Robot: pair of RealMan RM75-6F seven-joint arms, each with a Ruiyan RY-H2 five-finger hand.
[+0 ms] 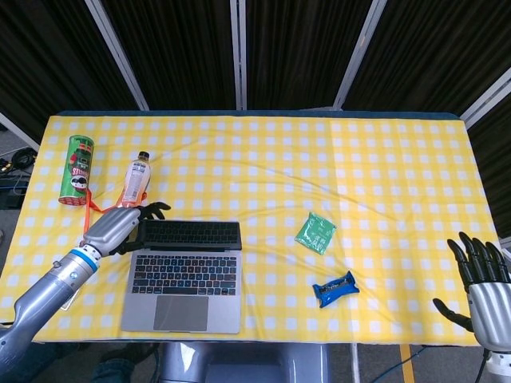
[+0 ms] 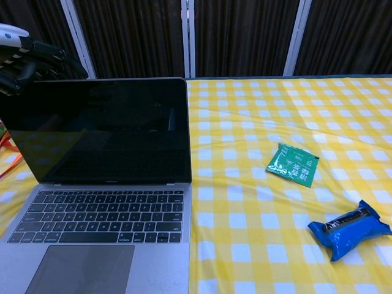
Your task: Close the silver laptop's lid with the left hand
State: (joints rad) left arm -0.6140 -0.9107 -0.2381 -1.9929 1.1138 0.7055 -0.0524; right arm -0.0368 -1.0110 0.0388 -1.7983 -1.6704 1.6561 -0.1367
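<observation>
The left hand (image 1: 120, 226) hangs at the upper left corner of the silver laptop's lid (image 2: 98, 130), fingers (image 2: 46, 52) spread apart and holding nothing, their tips reaching over the top edge from behind. Whether they actually touch the edge cannot be told from either view. The lid stands open, roughly upright, with the dark screen facing the robot; the silver laptop (image 1: 185, 277) itself sits just in front of and to the right of this hand, near the front edge of the bench (image 1: 383, 159).

To close it well, the fingers should hook over the top edge a little further in toward its middle, since a push at the extreme corner is likely to twist the lid or slide the base. Then draw the edge forward and down in an arc about the hinge, keeping the fingers flat on the back so they are not caught beneath, and ease off as lid meets keyboard.

Just behind the hand lie an orange drink bottle (image 1: 136, 183) and an orange lanyard (image 1: 97, 231); beyond those, to the left, a green Pringles can (image 1: 77, 169). Well off to the right are a green sachet (image 1: 315, 233) and a blue snack bar (image 1: 334, 289). The right hand (image 1: 483, 287) rests open, fingers spread, at the front right corner, well apart from everything.
</observation>
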